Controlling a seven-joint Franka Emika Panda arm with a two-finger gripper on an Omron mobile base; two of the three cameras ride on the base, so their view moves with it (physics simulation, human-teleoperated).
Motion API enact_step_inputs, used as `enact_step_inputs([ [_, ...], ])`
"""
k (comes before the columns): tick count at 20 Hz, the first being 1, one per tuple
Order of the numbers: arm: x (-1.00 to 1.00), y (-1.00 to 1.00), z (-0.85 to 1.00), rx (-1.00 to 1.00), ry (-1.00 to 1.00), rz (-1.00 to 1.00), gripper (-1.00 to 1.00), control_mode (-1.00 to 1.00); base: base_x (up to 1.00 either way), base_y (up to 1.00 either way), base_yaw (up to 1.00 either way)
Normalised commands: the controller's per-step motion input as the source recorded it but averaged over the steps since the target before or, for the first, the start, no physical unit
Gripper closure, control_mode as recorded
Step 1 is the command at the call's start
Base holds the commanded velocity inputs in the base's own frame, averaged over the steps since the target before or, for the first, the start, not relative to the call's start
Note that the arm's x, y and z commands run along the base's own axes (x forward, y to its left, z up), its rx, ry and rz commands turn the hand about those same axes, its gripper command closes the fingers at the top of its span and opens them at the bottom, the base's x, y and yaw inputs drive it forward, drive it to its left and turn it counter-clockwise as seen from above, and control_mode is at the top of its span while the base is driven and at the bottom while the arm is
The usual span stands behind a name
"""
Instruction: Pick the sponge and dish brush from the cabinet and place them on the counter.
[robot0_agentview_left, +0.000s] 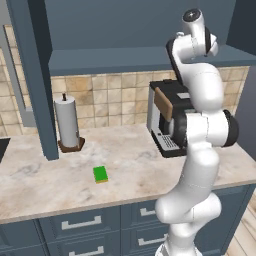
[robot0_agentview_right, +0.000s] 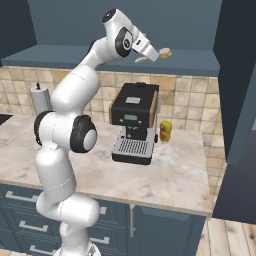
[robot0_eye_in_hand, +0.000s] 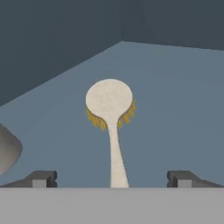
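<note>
We saw a beige tiled backsplash (robot0_agentview_left: 115, 100) running behind the black coffee machine (robot0_agentview_right: 134, 122). Left of that machine stood a paper towel roll (robot0_agentview_left: 67, 122); blue drawers (robot0_agentview_left: 80, 225) sat below it, and pale wood floor (robot0_agentview_right: 227, 237) lay lower right.

Both base views look forward and down from behind the arm, sharing the beige marble counter (robot0_agentview_left: 45, 185) and black coffee machine (robot0_agentview_right: 134, 122). The hand view sits close inside the dark blue-grey cabinet (robot0_eye_in_hand: 183, 96), the whitish brush (robot0_eye_in_hand: 110, 113) pointing to 12 o'clock.

glossy white rounded arm segments, dark joint rings, small dark fingertips (robot0_eye_in_hand: 41, 179)
</note>
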Motion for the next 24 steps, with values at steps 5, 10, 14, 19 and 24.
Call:
enact_step_inputs([
  [5, 0.38, -0.21, -0.09, 0.0, 0.0, -0.06, -1.0, -1.0, 0.0, 0.0, 0.0],
  [10, 0.31, -0.18, -0.05, 0.0, 0.0, -0.06, -1.0, -1.0, 0.0, 0.0, 0.0],
  [14, 0.01, -0.13, -0.02, 0.0, 0.04, -0.05, -1.0, -1.0, 0.0, 0.0, 0.0],
  [19, 0.0, -0.06, -0.04, 0.0, 0.12, -0.06, 1.0, -1.0, 0.0, 0.0, 0.0],
  [24, 0.0, -0.01, -0.21, 0.0, 0.05, -0.04, 1.0, -1.0, 0.0, 0.0, 0.0],
])
